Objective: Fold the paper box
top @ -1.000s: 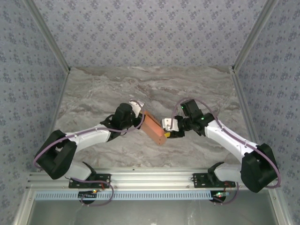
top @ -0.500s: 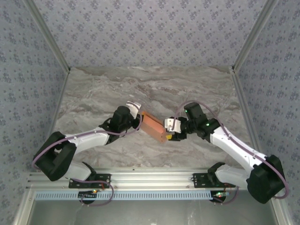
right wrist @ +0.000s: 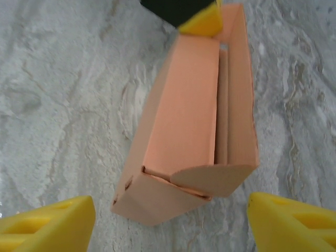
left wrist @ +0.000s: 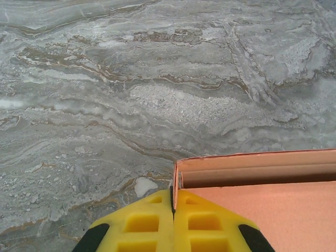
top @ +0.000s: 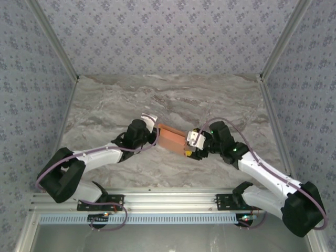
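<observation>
Nearest you, the right gripper: it is spreading its jaws, going from half-closed a second ago to wide now. In its own wrist view its two yellow padded fingers are standing well apart on either side of the box end, touching nothing and holding nothing. Its arm is also sitting at a different angle than before. Next, the salmon-orange thin-card paper box: it is sitting between the two grippers near the middle of the table. It is lying closer to level across the top view than a second ago, when it was slanting steeply toward you; whether it is resting on the surface or held just above it you cannot tell. At its near end, the rounded end flap is sitting folded over the opening with the small side tab beneath it, though you cannot tell whether it is tucked in. A long slit is showing along the lid edge, so the box is reading as formed but not fully closed. Beyond it, the left gripper: it is pinching the far corner of the box, its yellow fingers pressed together on the card wall with no gap, and it is now holding the box alone. Farthest, the grey marbled tabletop. Meaning for your task: the right side is letting go of the end it was working, which suggests that fold is being treated as done or is being re-approached. You are likely needing the lid edge closed next.
</observation>
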`<state>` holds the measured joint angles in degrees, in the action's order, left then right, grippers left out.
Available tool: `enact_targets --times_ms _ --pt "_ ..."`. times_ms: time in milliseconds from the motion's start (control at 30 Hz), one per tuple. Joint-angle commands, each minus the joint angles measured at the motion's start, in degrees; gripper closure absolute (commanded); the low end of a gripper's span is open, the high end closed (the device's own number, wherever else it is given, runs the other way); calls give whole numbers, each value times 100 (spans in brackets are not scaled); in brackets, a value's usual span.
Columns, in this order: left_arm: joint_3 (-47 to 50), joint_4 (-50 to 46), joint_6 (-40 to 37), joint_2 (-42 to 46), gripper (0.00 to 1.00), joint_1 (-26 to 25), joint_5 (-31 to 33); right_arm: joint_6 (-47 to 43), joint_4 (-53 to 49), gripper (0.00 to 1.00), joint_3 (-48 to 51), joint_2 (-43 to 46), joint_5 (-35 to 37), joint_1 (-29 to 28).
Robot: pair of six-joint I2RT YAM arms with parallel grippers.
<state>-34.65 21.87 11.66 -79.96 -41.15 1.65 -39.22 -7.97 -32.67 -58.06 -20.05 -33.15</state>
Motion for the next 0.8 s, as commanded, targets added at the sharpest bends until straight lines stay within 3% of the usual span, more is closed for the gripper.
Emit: enact_targets --times_ms 0,200,400,600,767 --pt "95 -439 22 76 98 -77 198 173 780 21 15 -173 449 -65" --pt "38 -447 51 3 98 -178 270 -11 1513 23 251 -463 789 -335" --pt "-6 -534 63 4 98 -231 355 -563 1568 26 488 -341 774 -626" --pt "19 -528 82 -4 98 -243 371 -909 1800 42 804 -302 1478 -752" --pt "63 -425 108 47 92 -244 384 -1168 2130 44 1092 -274 1588 -824"
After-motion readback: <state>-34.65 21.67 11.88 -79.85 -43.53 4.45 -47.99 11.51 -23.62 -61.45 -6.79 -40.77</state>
